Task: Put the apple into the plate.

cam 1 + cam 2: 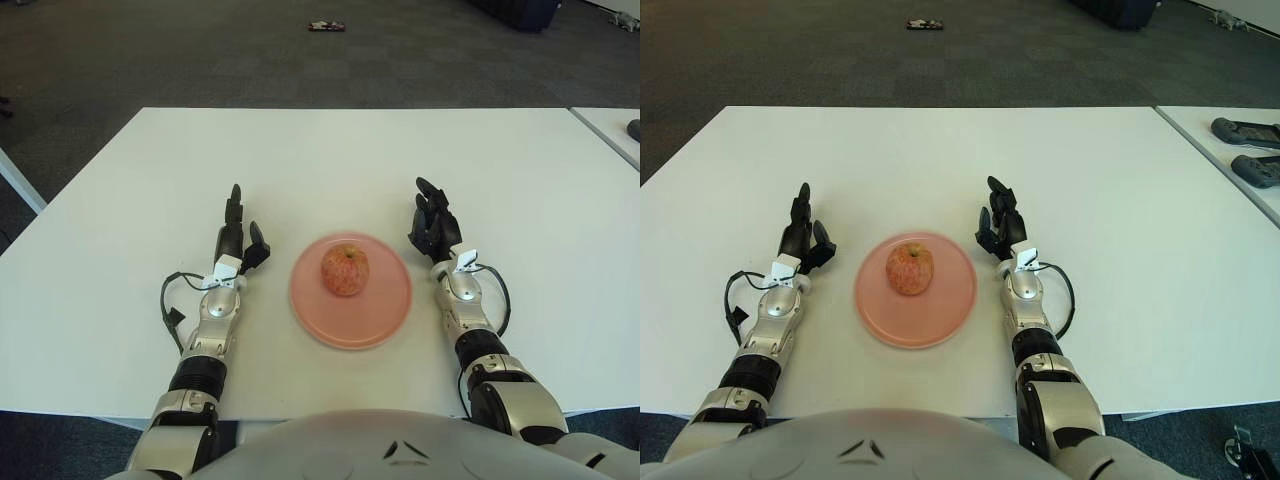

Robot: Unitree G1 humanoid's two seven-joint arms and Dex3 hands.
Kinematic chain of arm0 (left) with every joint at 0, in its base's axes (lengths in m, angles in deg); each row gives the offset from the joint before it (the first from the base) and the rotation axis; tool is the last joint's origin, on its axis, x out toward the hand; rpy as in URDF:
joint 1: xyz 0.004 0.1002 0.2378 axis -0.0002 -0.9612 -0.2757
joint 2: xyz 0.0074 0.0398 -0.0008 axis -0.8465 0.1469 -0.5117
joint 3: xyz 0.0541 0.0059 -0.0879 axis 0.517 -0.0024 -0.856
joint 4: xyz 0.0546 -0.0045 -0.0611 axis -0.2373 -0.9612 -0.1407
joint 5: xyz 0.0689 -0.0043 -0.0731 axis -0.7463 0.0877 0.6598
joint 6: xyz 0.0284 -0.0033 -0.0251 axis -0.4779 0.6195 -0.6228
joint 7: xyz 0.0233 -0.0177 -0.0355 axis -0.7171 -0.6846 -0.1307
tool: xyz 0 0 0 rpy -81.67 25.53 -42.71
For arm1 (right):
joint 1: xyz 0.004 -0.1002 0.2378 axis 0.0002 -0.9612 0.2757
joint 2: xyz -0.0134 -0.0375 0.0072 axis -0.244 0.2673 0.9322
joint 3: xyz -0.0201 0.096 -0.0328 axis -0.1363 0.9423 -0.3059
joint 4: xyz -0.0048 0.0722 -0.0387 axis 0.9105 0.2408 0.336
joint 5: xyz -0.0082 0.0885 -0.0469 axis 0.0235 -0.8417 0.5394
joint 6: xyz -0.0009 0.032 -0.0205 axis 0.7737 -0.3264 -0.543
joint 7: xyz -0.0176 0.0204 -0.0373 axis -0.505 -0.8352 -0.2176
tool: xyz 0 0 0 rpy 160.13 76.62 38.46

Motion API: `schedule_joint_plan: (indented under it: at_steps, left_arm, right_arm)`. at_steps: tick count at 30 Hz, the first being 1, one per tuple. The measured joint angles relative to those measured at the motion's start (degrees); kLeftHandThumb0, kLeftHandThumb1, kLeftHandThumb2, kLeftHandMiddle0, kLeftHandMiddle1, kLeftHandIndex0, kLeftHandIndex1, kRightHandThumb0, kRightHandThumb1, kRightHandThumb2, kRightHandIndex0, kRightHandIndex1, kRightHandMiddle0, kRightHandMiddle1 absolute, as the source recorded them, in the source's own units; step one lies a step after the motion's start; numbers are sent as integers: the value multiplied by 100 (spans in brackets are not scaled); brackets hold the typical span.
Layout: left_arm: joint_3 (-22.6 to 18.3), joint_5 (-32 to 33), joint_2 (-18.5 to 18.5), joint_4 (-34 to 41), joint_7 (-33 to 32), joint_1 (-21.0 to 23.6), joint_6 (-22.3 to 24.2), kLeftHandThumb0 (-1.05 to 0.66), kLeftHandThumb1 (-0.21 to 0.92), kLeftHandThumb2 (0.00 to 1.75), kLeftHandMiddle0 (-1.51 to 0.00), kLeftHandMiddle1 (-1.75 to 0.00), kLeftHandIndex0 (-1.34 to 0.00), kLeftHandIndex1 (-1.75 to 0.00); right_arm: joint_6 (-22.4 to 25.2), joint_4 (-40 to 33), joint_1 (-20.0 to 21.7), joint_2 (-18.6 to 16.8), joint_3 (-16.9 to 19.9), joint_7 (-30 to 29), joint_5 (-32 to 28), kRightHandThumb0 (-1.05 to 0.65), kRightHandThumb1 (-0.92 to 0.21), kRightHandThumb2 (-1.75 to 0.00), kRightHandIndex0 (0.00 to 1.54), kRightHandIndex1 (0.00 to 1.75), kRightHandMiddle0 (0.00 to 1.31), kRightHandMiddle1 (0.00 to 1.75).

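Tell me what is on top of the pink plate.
One red apple sits on the pink plate, slightly back of centre. The plate surface directly under it is hidden. Each robot hand, left and right, flanks the plate, holding nothing.

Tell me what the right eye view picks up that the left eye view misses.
Only the right eye view shows two dark handheld controllers on the neighbouring table at right. Only the left eye view shows another table edge at far left. Both show the red apple sitting on the round pink plate, the left hand left of it and the right hand right of it, both open and empty.
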Motion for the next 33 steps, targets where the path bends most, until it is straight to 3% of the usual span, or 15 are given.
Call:
schedule_joint_plan:
  at_steps: [33]
  left_arm:
    - [-110,17,-5,146,-50,-104,-13,-102,92,117,0,0,0,0]
  right_arm:
    - [45,-69,-35,14,-66,-162,105,-61,-92,-90,13,0,0,30]
